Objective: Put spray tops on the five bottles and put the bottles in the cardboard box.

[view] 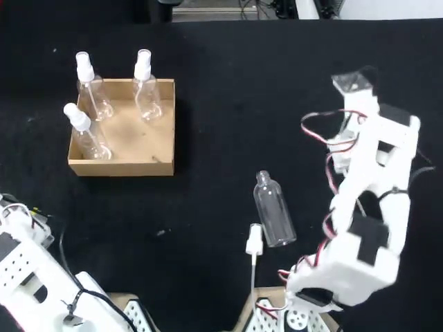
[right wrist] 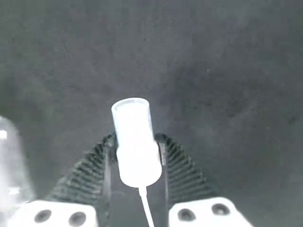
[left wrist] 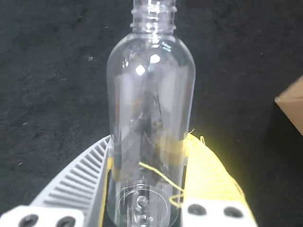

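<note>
My left gripper (left wrist: pixel 147 142) is shut on a clear bottle (left wrist: pixel 151 85) without a top; its open neck points away from the wrist, over the black cloth. My right gripper (right wrist: pixel 136 142) is shut on a white spray top (right wrist: pixel 132 118), whose thin tube trails back toward the wrist. In the high view another spray top (view: pixel 254 242) sits low at the centre, just left of a second topless bottle (view: pixel 273 211) lying on the cloth. The cardboard box (view: pixel 156 162) stands at the upper left and holds three bottles with spray tops (view: pixel 90 90), (view: pixel 147 93), (view: pixel 86 135).
The right arm (view: pixel 367 200) rises along the right side of the table, with red and white wires. The left arm (view: pixel 28 270) is at the lower left corner. A corner of the box (left wrist: pixel 291 106) shows near the held bottle. Black cloth covers the table.
</note>
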You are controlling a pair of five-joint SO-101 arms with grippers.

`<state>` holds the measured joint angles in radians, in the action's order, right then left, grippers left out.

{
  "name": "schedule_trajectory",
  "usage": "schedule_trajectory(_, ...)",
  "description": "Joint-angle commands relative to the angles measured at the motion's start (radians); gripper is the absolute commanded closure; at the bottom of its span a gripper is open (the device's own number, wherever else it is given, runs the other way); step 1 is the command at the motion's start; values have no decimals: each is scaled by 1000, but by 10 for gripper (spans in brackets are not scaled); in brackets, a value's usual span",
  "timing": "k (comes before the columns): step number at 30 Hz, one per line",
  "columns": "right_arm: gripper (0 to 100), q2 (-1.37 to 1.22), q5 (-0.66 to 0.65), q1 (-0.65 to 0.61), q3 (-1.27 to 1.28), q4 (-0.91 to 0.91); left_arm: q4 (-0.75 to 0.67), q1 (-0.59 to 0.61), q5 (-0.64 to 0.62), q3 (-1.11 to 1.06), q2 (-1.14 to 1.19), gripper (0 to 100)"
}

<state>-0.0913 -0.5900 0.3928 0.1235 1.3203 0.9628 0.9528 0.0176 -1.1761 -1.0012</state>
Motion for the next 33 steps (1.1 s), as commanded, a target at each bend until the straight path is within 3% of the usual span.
schedule_trajectory(1,988,189,107,-109,-81,112,-8,-30,-11,47,-17,970)
schedule_trajectory(9,988,392,250,-315,-189,242,-6,-85,-12,151,-17,970)
schedule_trajectory(16,988,412,371,-427,-305,270,-9,-340,-11,159,-153,970)
schedule_trajectory(24,988,415,437,-563,-507,348,-26,-593,-11,73,-620,971)
schedule_trajectory(28,988,407,473,-606,-604,358,-147,-688,-11,-104,-853,971)
schedule_trajectory(33,988,406,488,-675,-648,353,-318,-760,-12,-251,-779,971)
